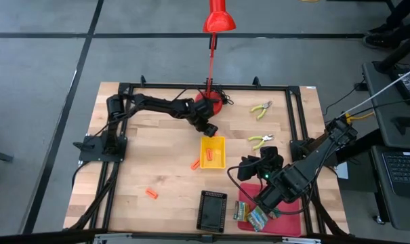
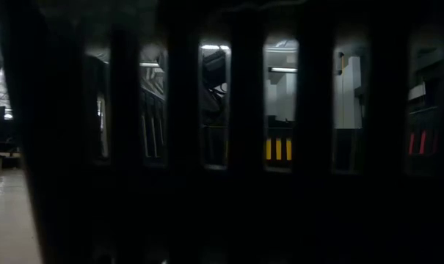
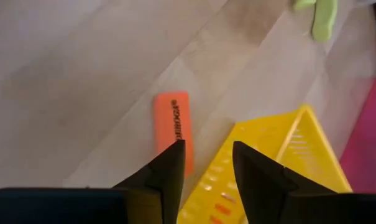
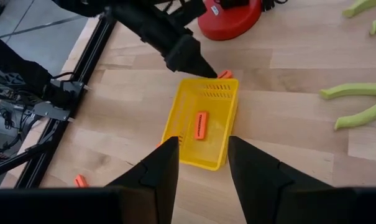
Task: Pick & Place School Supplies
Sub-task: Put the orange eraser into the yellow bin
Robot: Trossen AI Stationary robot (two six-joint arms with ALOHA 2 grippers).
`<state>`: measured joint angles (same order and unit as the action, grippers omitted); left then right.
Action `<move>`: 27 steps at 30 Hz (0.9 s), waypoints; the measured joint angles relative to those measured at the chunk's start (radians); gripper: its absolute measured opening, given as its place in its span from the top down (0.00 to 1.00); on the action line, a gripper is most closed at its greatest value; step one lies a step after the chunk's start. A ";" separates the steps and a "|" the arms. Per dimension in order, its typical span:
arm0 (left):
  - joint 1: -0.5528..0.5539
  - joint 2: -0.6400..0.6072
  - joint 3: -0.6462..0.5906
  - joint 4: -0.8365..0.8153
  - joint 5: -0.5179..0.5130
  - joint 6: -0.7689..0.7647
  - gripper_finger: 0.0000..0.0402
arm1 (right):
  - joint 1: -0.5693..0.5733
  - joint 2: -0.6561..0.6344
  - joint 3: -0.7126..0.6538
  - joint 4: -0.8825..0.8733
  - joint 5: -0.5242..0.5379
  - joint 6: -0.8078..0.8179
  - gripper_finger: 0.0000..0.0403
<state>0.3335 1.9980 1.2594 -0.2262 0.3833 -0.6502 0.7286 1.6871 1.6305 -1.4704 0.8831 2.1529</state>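
The wooden worktop (image 1: 157,169) carries a red desk lamp (image 1: 211,102) at its far edge, with a yellow tray (image 1: 213,152) near the middle, a black tray (image 1: 212,210) at the near edge and a red tray (image 1: 289,220) in the near right corner. The left arm reaches across from the left, its left tool (image 1: 209,129) hanging just beyond the yellow tray's far edge; its fingers are parted with nothing between them. The right tool (image 1: 249,168) hovers just right of the yellow tray, likewise parted and empty. Two pliers (image 1: 261,108) with yellow-green handles lie on the right, one near the lamp's base and one nearer the right tool. Small printed boxes (image 1: 255,217) sit in the red tray. One orange stick (image 4: 201,125) lies inside the yellow tray, a second (image 1: 196,163) just beside its left wall, a third (image 1: 151,193) well apart toward the near left.
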 joint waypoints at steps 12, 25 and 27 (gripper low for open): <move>-0.001 0.011 0.000 0.034 -0.004 -0.011 0.67 | 0.008 0.000 0.000 0.004 -0.008 0.002 0.64; 0.013 0.053 0.000 -0.004 0.003 -0.008 0.66 | 0.008 0.000 0.000 0.004 0.000 0.001 0.64; 0.007 0.053 0.001 -0.003 -0.014 0.004 0.66 | 0.008 0.000 0.000 0.005 -0.001 0.001 0.64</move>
<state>0.3402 2.0506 1.2602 -0.2289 0.3697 -0.6464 0.7368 1.6867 1.6302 -1.4658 0.8826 2.1540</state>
